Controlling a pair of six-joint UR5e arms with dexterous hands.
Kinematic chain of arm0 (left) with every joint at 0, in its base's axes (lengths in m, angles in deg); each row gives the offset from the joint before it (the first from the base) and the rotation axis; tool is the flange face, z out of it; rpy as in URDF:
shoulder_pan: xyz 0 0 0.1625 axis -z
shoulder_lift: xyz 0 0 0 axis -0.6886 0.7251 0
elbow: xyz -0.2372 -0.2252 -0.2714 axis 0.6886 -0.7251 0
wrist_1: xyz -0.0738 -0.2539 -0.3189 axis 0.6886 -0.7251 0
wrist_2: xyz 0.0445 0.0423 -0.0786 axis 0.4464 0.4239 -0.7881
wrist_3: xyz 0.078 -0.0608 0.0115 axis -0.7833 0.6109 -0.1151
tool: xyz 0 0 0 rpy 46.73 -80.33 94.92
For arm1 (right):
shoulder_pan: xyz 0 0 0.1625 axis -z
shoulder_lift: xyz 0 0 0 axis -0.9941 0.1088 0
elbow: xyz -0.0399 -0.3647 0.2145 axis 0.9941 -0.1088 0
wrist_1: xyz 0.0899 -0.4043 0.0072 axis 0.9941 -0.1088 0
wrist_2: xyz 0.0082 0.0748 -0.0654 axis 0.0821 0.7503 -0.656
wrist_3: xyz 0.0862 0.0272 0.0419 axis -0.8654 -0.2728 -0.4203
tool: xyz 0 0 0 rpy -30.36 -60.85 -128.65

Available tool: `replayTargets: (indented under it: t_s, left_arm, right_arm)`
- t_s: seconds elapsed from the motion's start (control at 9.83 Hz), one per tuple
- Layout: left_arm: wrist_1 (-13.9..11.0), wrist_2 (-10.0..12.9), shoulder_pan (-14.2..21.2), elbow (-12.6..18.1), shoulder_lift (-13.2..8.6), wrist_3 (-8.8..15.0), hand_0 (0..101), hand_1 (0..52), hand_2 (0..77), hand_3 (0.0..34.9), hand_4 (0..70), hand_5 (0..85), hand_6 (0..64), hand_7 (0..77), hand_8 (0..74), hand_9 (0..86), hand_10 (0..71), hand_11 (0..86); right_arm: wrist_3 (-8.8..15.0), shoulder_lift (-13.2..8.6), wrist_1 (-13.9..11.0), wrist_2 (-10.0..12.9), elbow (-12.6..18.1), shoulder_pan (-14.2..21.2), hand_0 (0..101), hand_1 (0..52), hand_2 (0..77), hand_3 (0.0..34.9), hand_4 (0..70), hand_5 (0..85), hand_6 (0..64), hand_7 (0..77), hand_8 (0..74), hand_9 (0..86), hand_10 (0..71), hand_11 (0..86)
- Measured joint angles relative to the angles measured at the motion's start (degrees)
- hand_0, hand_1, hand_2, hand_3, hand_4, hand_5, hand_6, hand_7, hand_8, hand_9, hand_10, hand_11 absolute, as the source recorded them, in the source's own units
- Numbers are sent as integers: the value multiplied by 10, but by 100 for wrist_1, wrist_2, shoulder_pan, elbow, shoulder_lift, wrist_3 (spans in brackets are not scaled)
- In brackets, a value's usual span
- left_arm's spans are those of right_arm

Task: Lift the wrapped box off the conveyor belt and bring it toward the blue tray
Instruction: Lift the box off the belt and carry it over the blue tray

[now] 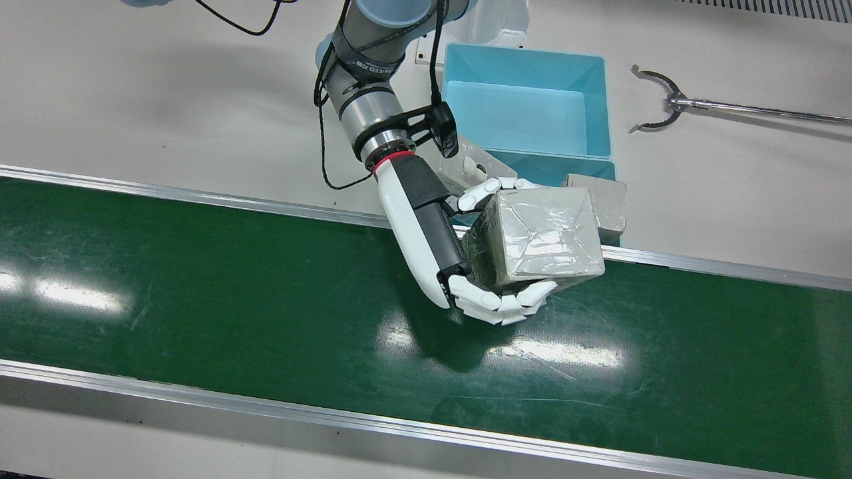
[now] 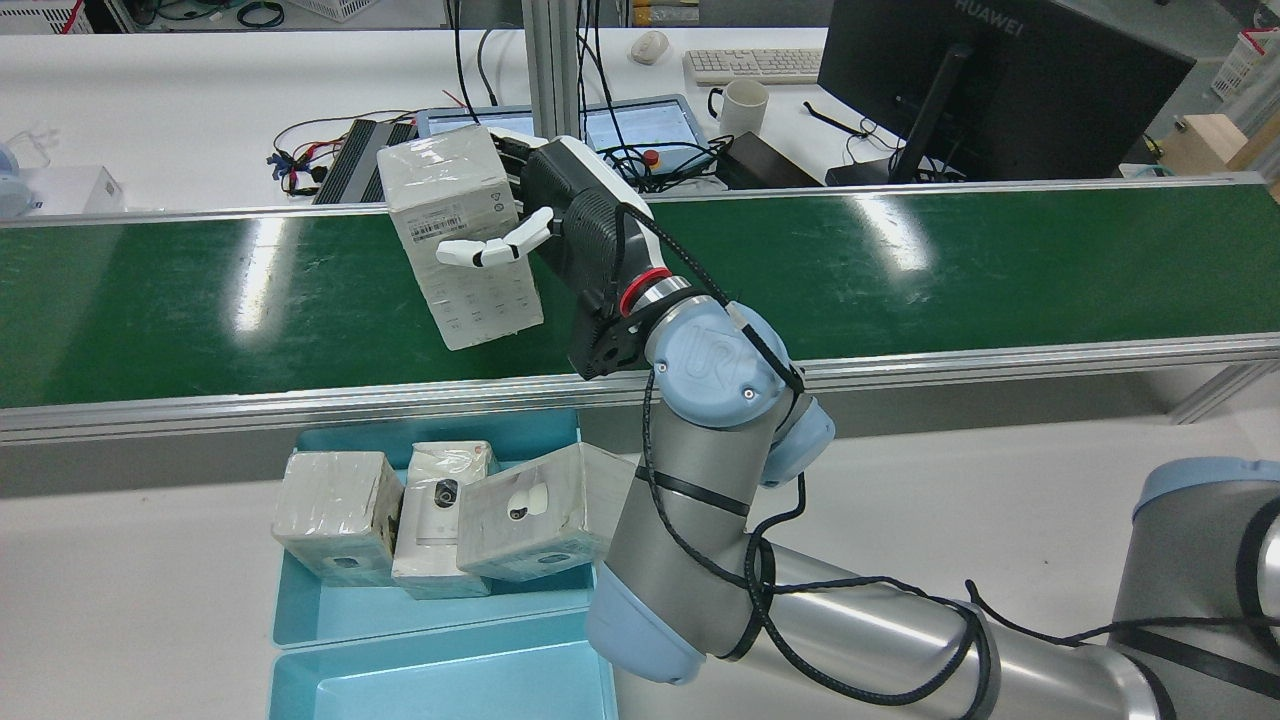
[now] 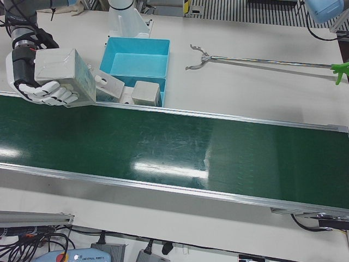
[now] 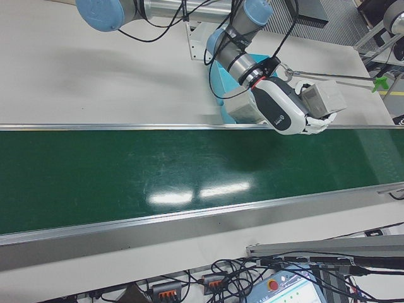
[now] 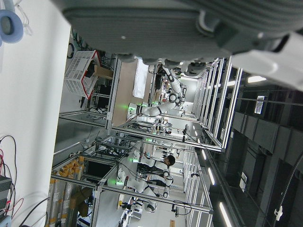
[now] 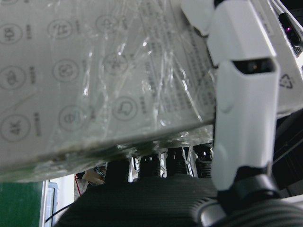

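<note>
The wrapped box (image 1: 539, 239), grey-white under clear film, is gripped in my right hand (image 1: 432, 226), fingers closed over its opposite side faces. It hangs above the robot-side edge of the green conveyor belt (image 1: 200, 279), lifted clear of it. In the rear view the box (image 2: 460, 240) is tilted in the hand (image 2: 570, 220), over the belt just beyond the blue tray (image 2: 330, 610). The right hand view fills with the box (image 6: 94, 71) and one finger (image 6: 241, 94). The left hand (image 5: 189, 23) shows only as a grey edge in its own view.
Two blue trays sit beside the belt: an empty one (image 1: 526, 56) and a nearer one holding three wrapped boxes (image 2: 335, 515). A metal grabber tool (image 1: 665, 100) lies on the white table right of the trays. The belt's aluminium rail (image 1: 732, 269) runs below the held box.
</note>
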Motion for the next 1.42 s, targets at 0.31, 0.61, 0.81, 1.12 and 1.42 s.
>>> replayTargets:
  t_s: [0.31, 0.61, 0.81, 1.12, 1.42]
  left_arm:
    - [0, 0, 0, 0, 0, 0, 0, 0, 11, 0, 5, 11, 5, 5, 5, 0, 5, 0]
    - [0, 0, 0, 0, 0, 0, 0, 0, 11, 0, 5, 11, 5, 5, 5, 5, 5, 5]
    - [0, 0, 0, 0, 0, 0, 0, 0, 11, 0, 5, 11, 0, 5, 5, 5, 5, 0]
    - [0, 0, 0, 0, 0, 0, 0, 0, 11, 0, 5, 11, 5, 5, 5, 5, 0, 5]
    - [0, 0, 0, 0, 0, 0, 0, 0, 5, 0, 5, 11, 0, 5, 5, 0, 0, 5]
  right_arm:
    - [236, 56, -88, 123, 275, 488, 506, 54, 382, 4, 436, 284, 365, 365, 453, 371, 496, 262]
    - [373, 89, -90, 298, 330, 894, 492, 54, 382, 4, 420, 300, 376, 365, 475, 371, 535, 256]
    - [387, 265, -70, 319, 536, 1095, 514, 16, 398, 2, 262, 458, 376, 371, 475, 371, 535, 256]
    - [398, 515, -59, 133, 758, 1268, 470, 16, 398, 45, 49, 262, 229, 382, 458, 295, 518, 147]
    - [399, 564, -58, -181, 792, 1332, 463, 229, 33, 127, 49, 82, 11, 185, 256, 65, 327, 16]
